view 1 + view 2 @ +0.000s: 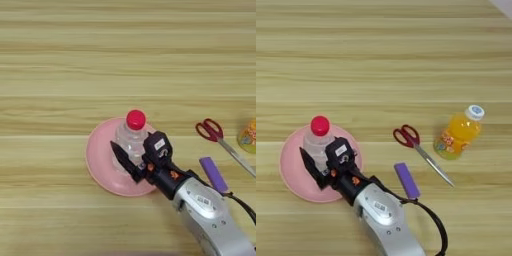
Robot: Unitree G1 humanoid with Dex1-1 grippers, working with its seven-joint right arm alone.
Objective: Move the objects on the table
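My fingers [136, 161] are spread around the lower body of the small clear bottle with the red cap [318, 138]: one black finger [121, 158] shows on the bottle's left side, and the blocky finger housing with a white label sits against its right side. I can't tell for certain whether the pads press the plastic or just bracket it. The bottle is upright over a pink plate [100, 160], and my fingers reach in over the plate's near-right rim. Behind the fingers, my silver forearm [381, 212] runs down to the bottom edge, a black cable looping off its right side. Just right of the wrist lies the flat purple block [406, 180] on the light-wood worktop [381, 60]. Further right and a little farther away are the red-handled scissors [418, 147], blades pointing toward the near right. Beyond them, well apart from my fingers, an orange juice bottle with a white cap [458, 134] stands upright.
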